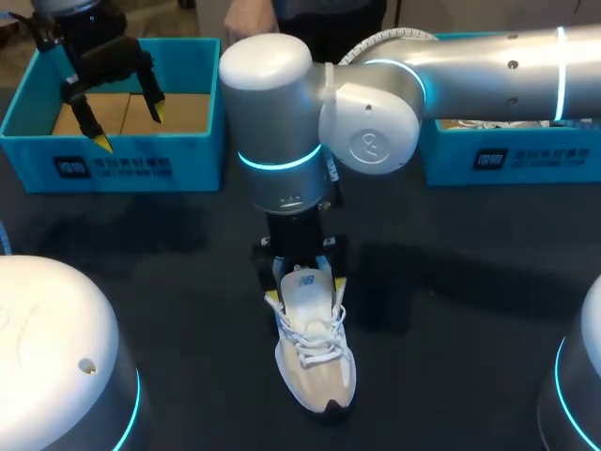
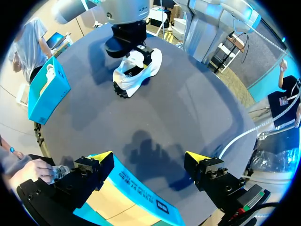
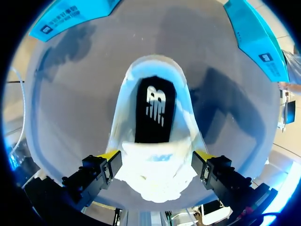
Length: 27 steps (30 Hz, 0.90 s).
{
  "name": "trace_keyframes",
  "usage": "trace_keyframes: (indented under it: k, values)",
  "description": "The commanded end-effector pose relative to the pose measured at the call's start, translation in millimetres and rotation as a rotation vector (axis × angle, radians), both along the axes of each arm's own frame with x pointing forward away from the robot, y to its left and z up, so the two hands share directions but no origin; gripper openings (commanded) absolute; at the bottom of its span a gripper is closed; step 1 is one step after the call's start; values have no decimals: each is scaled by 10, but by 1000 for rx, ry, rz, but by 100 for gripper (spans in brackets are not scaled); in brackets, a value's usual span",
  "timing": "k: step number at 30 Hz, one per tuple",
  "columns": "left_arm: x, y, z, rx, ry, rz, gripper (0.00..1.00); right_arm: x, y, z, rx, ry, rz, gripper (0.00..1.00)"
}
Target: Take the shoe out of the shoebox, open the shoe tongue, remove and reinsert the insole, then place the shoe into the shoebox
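Near the middle of the dark tabletop (image 1: pixel 188 282), a white and beige sneaker (image 1: pixel 317 362), upright on its sole, toe toward the robot, white laces (image 1: pixel 315 334) loosely crossed. Right arm in from the right and reaching past the middle, right pincer (image 1: pixel 306 291) pointing straight down over the sneaker's mouth, at the level of the tongue (image 1: pixel 305 282). Seen from the right wrist, sneaker directly under that pincer and lying across its gap, black insole (image 3: pixel 155 110) with a white mark flat inside the opening, heel at the far end. Whether clamped on the sneaker or merely astride it: cannot tell. Left pincer (image 1: pixel 129 129) well apart from the sneaker, at the far left, hanging above the teal shoebox (image 1: pixel 113 164), spread wide, nothing held; from the left wrist, yellow fingertips (image 2: pixel 104 157) over the box's near wall, the tabletop and the sneaker far ahead. Shoebox lidless, with a bare cardboard-brown floor (image 1: pixel 178 111). At the far right, partly hidden behind the right arm, a second teal box (image 1: pixel 507 155), something white just showing inside, not identifiable.
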State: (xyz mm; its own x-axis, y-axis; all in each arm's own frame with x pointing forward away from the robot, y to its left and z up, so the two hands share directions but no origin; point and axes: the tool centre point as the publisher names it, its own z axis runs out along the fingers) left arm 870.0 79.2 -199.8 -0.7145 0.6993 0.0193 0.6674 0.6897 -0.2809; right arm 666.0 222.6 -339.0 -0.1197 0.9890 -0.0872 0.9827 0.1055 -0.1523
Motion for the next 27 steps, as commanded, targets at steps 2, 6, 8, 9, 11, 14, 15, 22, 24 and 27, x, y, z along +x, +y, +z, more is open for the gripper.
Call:
trace_keyframes:
  k: [2, 6, 8, 9, 11, 14, 15, 22, 24, 27]
  values:
    - [7, 3, 0, 3, 1, -1, 100, -156, -46, 142, -2, -10, -9, 100]
    - [7, 3, 0, 3, 1, -1, 100, -325, -81, 224, 32, -26, -4, 100]
    - [7, 3, 0, 3, 1, -1, 100, -432, -92, 283, 46, -39, -10, 100]
    - [7, 3, 0, 3, 1, -1, 100, -485, -99, 320, 59, -43, -13, 100]
    - [7, 3, 0, 3, 1, -1, 100, -582, -102, 392, 60, -28, -43, 76]
    - [7, 3, 0, 3, 1, -1, 100, -647, -62, 490, 55, -28, -44, 37]
    - [7, 3, 0, 3, 1, -1, 100, -645, -41, 512, 47, -32, -31, 34]
    - [7, 3, 0, 3, 1, -1, 100, -438, 22, 452, 12, -10, 19, 27]
    - [7, 3, 0, 3, 1, -1, 100, -346, 5, 401, 20, -21, 47, 28]
    - [7, 3, 0, 3, 1, -1, 100, -266, -20, 338, 40, -25, 68, 27]
